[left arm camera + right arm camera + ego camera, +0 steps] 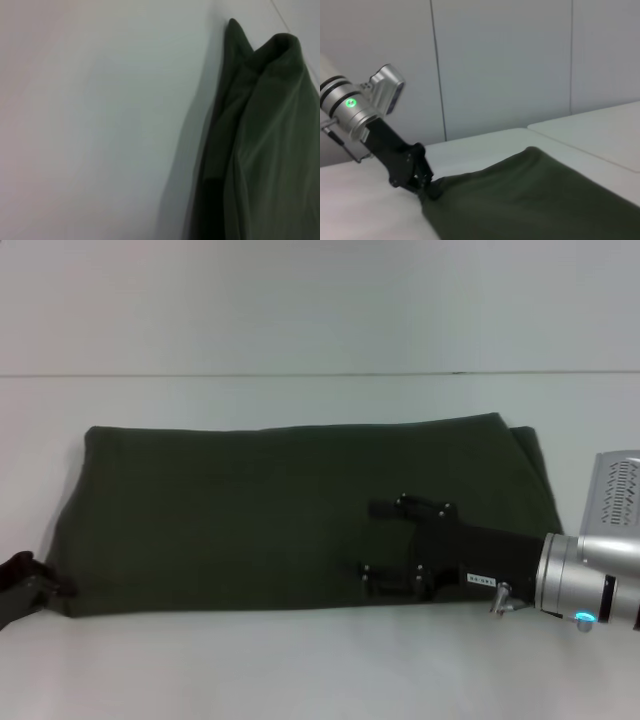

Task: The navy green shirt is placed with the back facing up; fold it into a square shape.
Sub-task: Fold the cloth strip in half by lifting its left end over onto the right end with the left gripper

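The navy green shirt (250, 510) lies on the white table (300, 670) as a long, wide band with its plain side up. My right gripper (385, 545) reaches in from the right and hovers over the band's right part, open, with nothing between its fingers. My left gripper (40, 585) sits at the shirt's near left corner. The right wrist view shows that left gripper (427, 187) pinched shut on the corner of the shirt (530, 200). In the left wrist view only bunched folds of the shirt (270, 150) appear beside bare table.
Bare white tabletop surrounds the shirt on all sides. A pale wall (320, 300) rises behind the table's far edge. The silver right forearm (590, 585) with a vented housing (620, 490) occupies the right edge.
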Controlling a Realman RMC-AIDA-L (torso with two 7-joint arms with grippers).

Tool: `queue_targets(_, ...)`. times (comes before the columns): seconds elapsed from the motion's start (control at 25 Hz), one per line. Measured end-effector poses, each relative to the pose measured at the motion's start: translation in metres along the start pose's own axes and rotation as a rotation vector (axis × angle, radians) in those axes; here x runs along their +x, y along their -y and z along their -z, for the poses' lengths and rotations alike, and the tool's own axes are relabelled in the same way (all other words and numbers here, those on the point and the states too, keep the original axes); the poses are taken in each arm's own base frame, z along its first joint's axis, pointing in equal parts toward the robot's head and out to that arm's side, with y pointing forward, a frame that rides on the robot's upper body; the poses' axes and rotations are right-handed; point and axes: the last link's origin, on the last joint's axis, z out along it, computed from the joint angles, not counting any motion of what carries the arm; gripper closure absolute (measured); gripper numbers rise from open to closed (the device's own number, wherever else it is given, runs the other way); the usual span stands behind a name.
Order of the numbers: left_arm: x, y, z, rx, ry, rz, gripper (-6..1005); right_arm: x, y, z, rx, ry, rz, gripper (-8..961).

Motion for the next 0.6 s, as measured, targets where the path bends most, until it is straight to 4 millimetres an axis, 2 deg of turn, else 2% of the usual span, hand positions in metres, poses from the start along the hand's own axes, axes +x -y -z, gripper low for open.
queue_targets(0.44,0.013,0.015,0.042,0.040,-0.045,-0.001,988,0.008,0.004,0.008,0.058,0.002,-0.046,38)
queue_targets(0.6,0.016,0.012,0.047,0.036,-0.044,-0.010,989,0.010,0.005,0.009,0.072,-0.007,-0.051,38)
